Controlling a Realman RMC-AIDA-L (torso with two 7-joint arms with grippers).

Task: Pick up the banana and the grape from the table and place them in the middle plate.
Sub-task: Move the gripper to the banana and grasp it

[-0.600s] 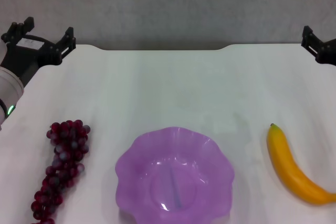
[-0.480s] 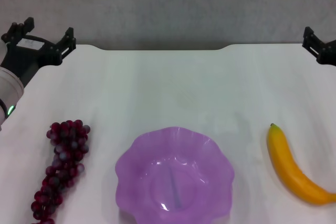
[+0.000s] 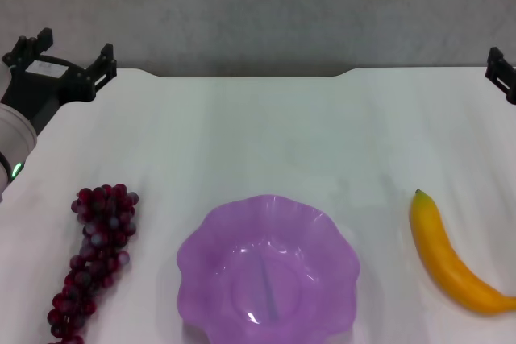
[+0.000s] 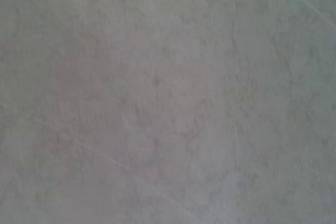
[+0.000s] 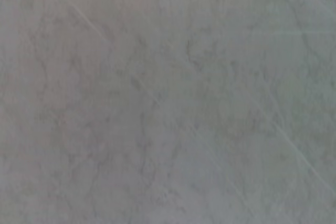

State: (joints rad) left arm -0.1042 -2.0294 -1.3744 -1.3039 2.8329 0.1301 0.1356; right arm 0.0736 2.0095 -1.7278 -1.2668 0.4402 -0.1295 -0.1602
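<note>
You had both fruits lying untouched on the white table (image 3: 266,126), well apart from either gripper. The left gripper (image 3: 63,52) hovered at the far left corner with its fingers spread wide and nothing between them; the grape bunch (image 3: 93,257) lay nearer the robot on that side. Only a sliver of the right gripper (image 3: 502,74) showed at the far right edge. The banana (image 3: 448,259) lay well short of it. The purple scalloped plate (image 3: 201,251) sat between the fruits, holding nothing. The banana's dark tip pointed away from the robot, its body curving rightward. The grape bunch ran lengthwise toward the robot.
</note>
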